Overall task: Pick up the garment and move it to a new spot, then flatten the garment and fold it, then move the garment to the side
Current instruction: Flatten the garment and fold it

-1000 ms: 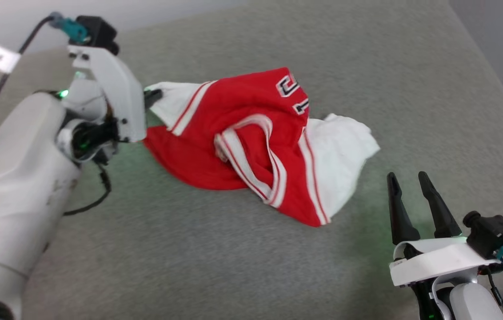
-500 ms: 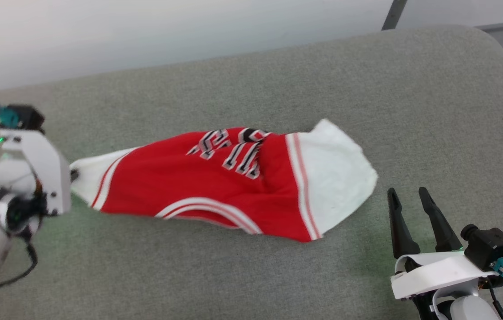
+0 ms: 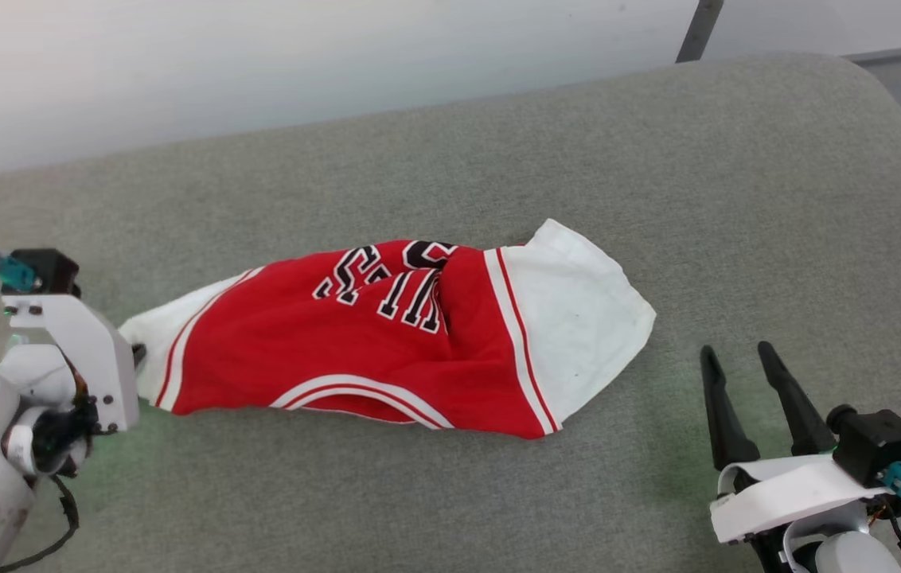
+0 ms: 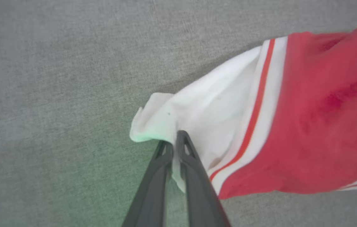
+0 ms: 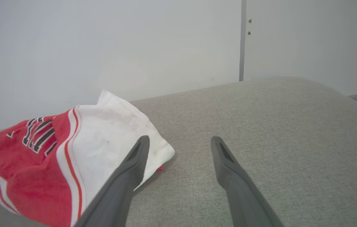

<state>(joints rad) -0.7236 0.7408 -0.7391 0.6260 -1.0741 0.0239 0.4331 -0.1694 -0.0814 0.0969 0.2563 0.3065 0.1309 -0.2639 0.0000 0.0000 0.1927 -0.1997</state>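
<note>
Before me, a broad grey woven-fabric cushion (image 3: 737,199) is carrying one thing: a rumpled red jersey shirt with white sleeves (image 3: 355,350) is lying stretched across its middle, well away from its rounded far-right corner.

Grey fabric-covered counter (image 3: 737,159) with a rounded far corner, set before a plain pale wall (image 3: 259,64) marked by one dark vertical strip (image 3: 693,28).

The red-and-white jersey shirt (image 3: 387,350) lies on the grey fabric cushion (image 3: 498,159), the left gripper (image 3: 136,352) touching its left end and the right gripper (image 3: 735,350) near its right end.
</note>
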